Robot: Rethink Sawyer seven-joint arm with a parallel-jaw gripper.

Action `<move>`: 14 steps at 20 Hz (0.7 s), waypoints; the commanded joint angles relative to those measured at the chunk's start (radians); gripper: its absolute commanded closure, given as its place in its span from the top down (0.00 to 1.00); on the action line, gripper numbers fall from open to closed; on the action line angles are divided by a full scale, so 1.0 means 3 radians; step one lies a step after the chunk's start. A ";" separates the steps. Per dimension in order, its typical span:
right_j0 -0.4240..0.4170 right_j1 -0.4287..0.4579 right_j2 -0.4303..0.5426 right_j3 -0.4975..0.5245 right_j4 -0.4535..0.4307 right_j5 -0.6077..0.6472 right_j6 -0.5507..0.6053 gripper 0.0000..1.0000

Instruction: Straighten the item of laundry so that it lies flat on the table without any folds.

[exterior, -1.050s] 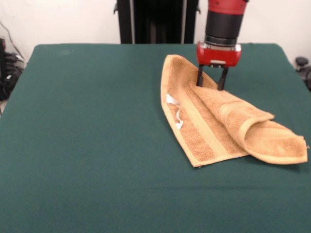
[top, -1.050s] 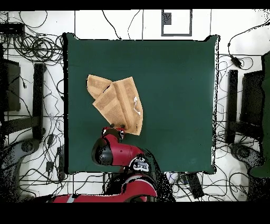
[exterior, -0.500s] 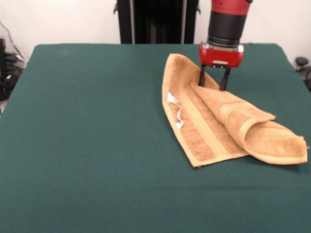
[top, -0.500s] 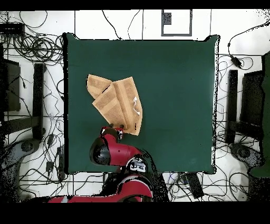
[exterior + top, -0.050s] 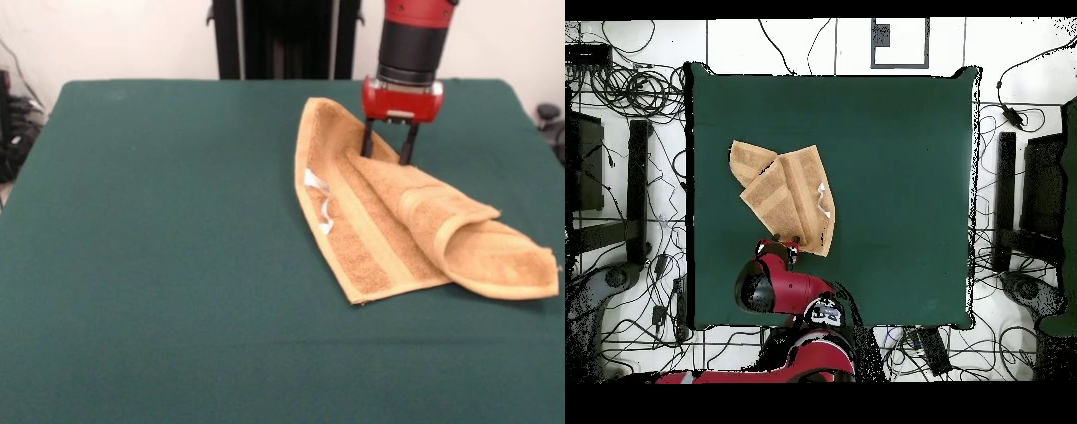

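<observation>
Nearest the front camera lies bare green table (image 5: 159,291), its felt-like cloth smooth and unmarked. There are no containers on it (only the one piece of laundry). The towel (image 5: 388,221) lies right of centre in the front view, toward the far edge. It is tan-orange terry with paler woven bands running along its length, and it is not flat. Its near right part is doubled over into a thick rounded fold, and a pointed corner reaches toward the camera. A small white care tag (image 5: 318,196) curls out at the towel's left hem. What lies beneath the folded flap is hidden, so the towel's full outline cannot be read.

Farther back, the gripper (image 5: 386,155) hangs from the red and black arm. Its two dark fingers (image 5: 365,141) are spread apart, and their tips are down at the towel's far edge. They pinch no cloth, as a clear gap shows between them.

In the overhead view the towel (image 5: 787,195) sits in the left half of the table (image 5: 895,150), and the gripper shows at the end of the arm. Around the table is a pale floor strewn with dark cables (image 5: 625,80). A white wall and a black upright stand (image 5: 284,40) rise behind the far edge.
</observation>
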 commanded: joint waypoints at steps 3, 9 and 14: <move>0.0230 0.0331 0.0519 -0.0351 0.0343 0.0022 0.0864 1.00; 0.0294 0.0318 0.0510 -0.0345 0.0461 0.0044 0.0880 1.00; 0.0353 0.0288 0.0488 -0.0332 0.0566 0.0073 0.0873 1.00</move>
